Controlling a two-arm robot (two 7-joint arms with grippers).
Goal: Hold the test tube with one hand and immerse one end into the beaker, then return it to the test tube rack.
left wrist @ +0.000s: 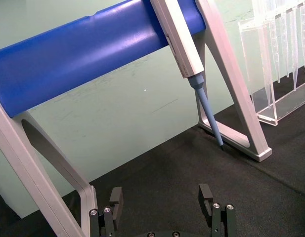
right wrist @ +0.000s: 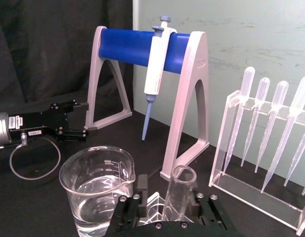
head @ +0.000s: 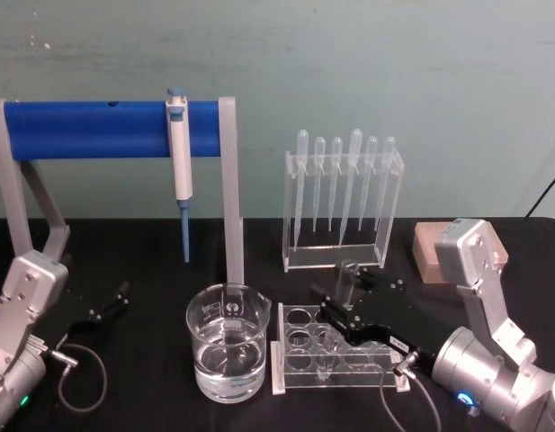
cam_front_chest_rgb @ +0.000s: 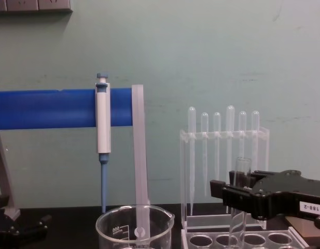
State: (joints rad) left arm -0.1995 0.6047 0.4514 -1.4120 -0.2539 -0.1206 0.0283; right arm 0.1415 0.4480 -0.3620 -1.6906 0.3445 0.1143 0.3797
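The right gripper (head: 342,301) sat low over the clear rack (head: 335,355), its jaws opening around the test tube (cam_front_chest_rgb: 240,199), which stood upright between them with its rim above the jaws and its round end down in a rack hole. The beaker (head: 227,340), part full of clear liquid, stood just beside the rack, to the robot's left of the jaws. The left gripper (left wrist: 163,205) rested near the blue stand (head: 115,129), jaws released and holding nothing.

The main danger looked to be the lift: if the tube were swung sideways before its end cleared the hole, the glass could jam against the rack, tip it or crack. A weak hold on smooth glass might let the tube slip down through the jaws. Crossing to the beaker, the tube's end could strike the rim and knock the beaker or spill it.
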